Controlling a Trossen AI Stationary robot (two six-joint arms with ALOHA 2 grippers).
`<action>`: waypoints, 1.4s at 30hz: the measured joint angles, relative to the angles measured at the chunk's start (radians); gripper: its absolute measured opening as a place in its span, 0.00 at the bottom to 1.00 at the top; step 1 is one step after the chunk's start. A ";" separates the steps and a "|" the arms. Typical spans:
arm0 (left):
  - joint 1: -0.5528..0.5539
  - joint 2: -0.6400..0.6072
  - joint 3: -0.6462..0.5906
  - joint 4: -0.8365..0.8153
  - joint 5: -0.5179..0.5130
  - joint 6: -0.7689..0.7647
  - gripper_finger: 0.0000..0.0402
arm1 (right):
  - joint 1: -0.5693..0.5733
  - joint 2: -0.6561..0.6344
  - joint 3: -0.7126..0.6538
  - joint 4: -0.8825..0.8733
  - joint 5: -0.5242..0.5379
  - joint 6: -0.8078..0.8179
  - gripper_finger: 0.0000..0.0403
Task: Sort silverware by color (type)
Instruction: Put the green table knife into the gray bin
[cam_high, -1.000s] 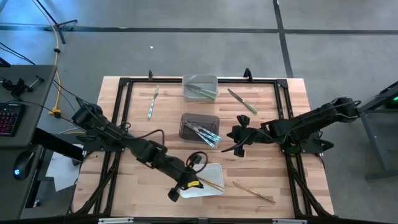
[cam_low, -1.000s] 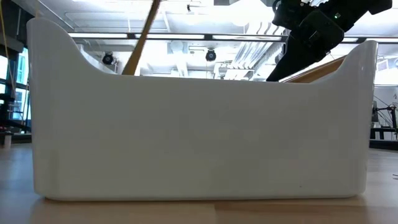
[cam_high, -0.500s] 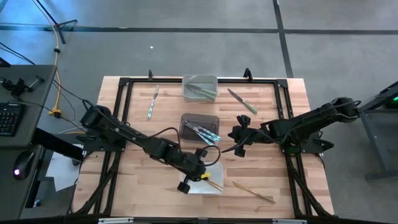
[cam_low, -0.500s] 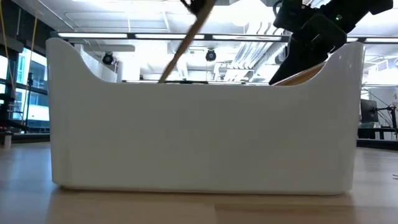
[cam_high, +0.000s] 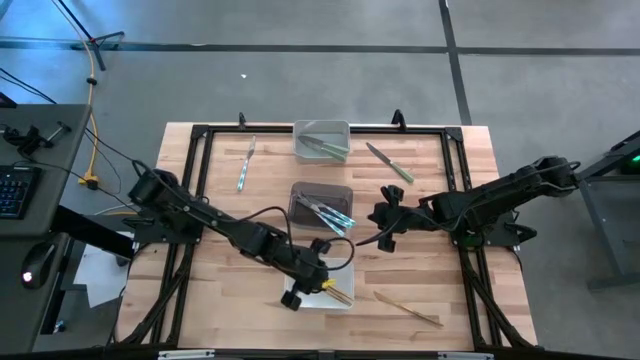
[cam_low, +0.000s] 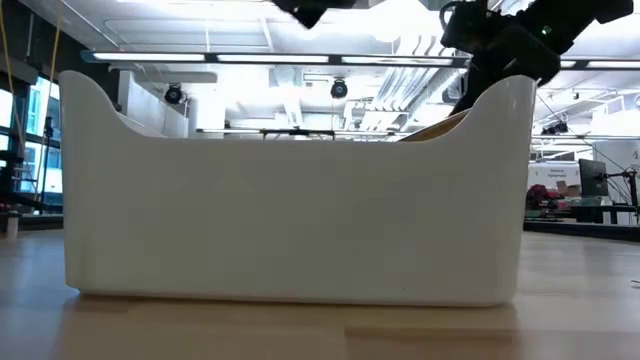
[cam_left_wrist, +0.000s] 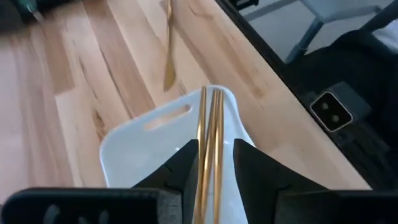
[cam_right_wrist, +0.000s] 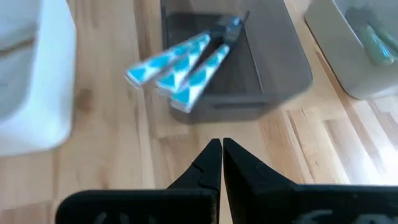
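The left gripper (cam_high: 300, 291) hangs over the white bin (cam_left_wrist: 137, 149), its fingers parted, and just ahead of them the wooden utensils (cam_left_wrist: 208, 143) lie in that bin with nothing pinching them. Beyond the bin's far end from that gripper, one more wooden piece (cam_high: 407, 308) rests on the bare table, so that colour is not finished.

The right gripper (cam_high: 384, 232) waits with its fingers pressed together and nothing between them, just short of the dark bin (cam_right_wrist: 273, 68), where the blue-handled pieces (cam_right_wrist: 177, 65) are gathered. Farther out past that, the grey bin (cam_high: 322, 141) holds green utensils (cam_high: 326, 147), though how many I can't make out.

Left out on the wood: a green knife (cam_high: 390, 163) off to the right arm's side, and a pale utensil (cam_high: 246, 164) well away beyond the left arm. I'd call it well over half sorted, three strays to go.
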 joint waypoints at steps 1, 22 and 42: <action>-0.001 -0.001 0.000 0.001 -0.013 0.014 0.22 | 0.000 0.000 0.000 -0.014 0.003 -0.001 0.00; 0.033 -0.413 -0.820 0.890 -0.079 -0.013 0.01 | -0.401 -0.028 -0.193 -0.036 0.031 0.077 0.02; 0.360 -0.515 -1.269 1.367 -0.049 -0.068 0.00 | -0.885 0.162 -0.176 0.126 -0.231 -0.204 0.34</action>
